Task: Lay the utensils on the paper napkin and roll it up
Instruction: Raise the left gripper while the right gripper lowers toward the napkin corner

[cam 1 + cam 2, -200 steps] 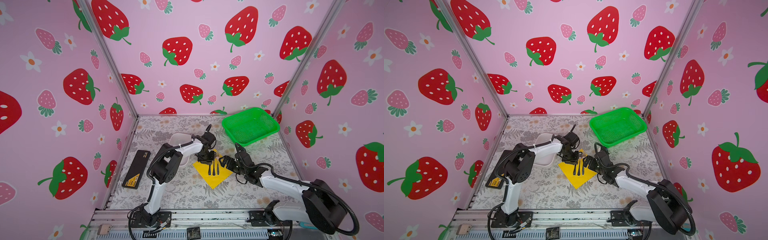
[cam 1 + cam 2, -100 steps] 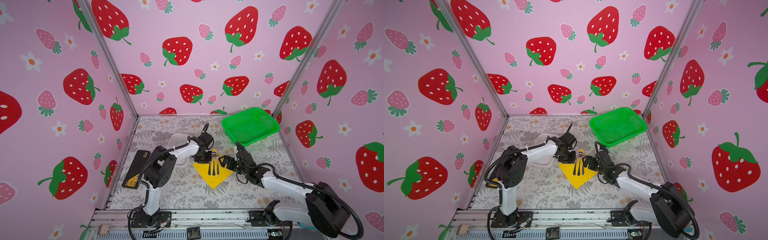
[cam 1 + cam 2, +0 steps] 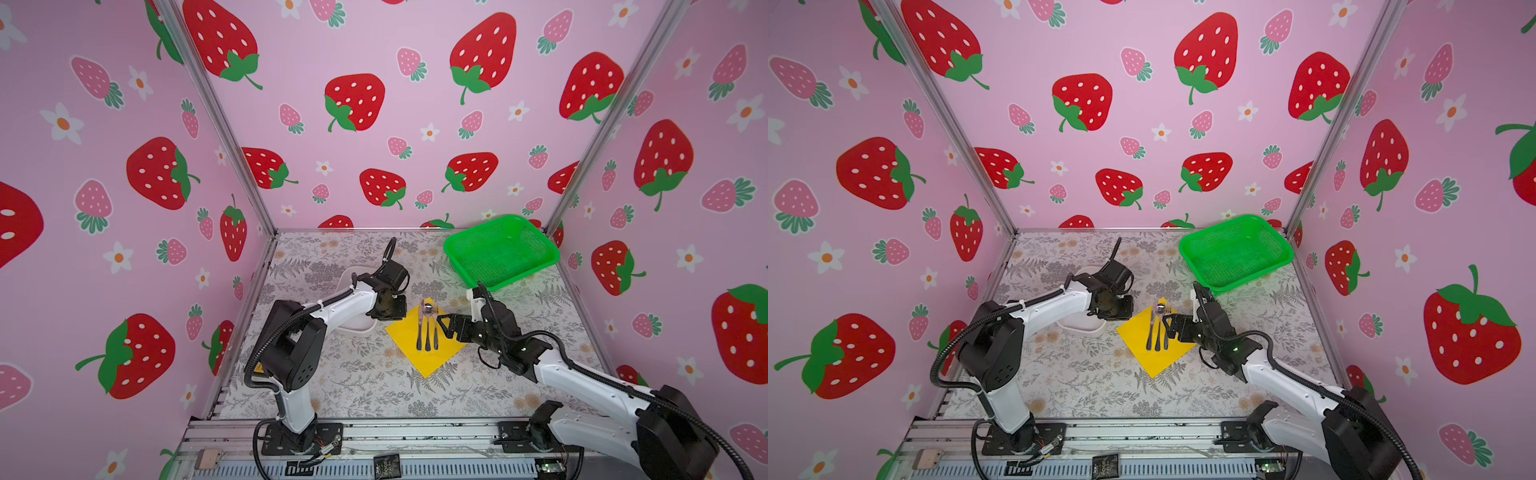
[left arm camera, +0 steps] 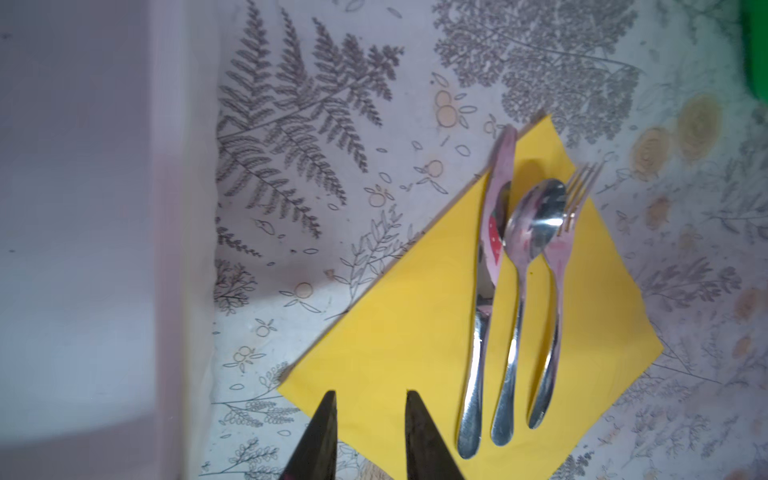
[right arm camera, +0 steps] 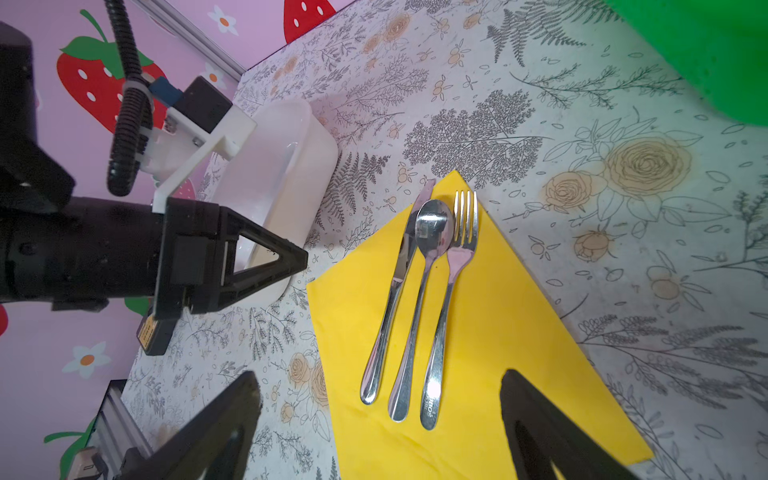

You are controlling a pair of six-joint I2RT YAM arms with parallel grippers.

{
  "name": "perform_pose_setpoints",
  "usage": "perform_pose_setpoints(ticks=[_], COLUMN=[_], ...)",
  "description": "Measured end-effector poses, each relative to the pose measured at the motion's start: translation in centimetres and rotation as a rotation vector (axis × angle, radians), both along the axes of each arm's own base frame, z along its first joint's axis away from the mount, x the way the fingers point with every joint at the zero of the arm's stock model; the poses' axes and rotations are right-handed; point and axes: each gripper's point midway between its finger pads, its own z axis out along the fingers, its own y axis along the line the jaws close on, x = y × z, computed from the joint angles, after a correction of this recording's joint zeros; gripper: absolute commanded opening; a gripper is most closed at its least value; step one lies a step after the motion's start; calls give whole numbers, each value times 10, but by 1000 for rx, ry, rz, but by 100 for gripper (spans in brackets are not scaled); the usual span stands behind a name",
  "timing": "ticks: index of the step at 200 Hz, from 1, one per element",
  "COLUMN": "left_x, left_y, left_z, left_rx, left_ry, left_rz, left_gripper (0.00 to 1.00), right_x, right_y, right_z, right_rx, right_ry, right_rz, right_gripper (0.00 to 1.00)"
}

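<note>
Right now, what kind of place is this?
Probably a robot practice booth, not a real dining room: strawberry-print walls box in a small table, two robot arms are bolted to a front rail, and utensils lie on a paper napkin.

Green mesh basket (image 3: pixel 498 253), white tub (image 5: pixel 286 166), both on floral tablecloth (image 3: pixel 353 374).

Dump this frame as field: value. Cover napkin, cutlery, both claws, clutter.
napkin: yellow napkin flat on the table, unrolled
cutlery: knife, spoon, fork side by side on it, knife tip past its edge
left claw: open narrowly, empty, at the napkin's edge
right claw: open wide, empty, beside the cutlery
other: green basket, empty; white tub by the left arm
</note>
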Motion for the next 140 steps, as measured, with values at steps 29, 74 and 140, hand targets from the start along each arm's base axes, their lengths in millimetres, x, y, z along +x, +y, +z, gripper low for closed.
perform_pose_setpoints(ticks=[29, 74, 140], left_x=[8, 5, -13], left_y=[16, 46, 45], left_z=[-3, -15, 8], left_rx=[13, 45, -13], left_ry=[1, 36, -5], left_rz=[40, 95, 72], left_gripper=[30, 31, 32], right_x=[-14, -37, -61], right_y=[7, 8, 5], right_z=[-7, -32, -58], right_rx=[-18, -19, 30], right_ry=[29, 135, 285], right_rz=[52, 58, 18], right_gripper=[91, 90, 87])
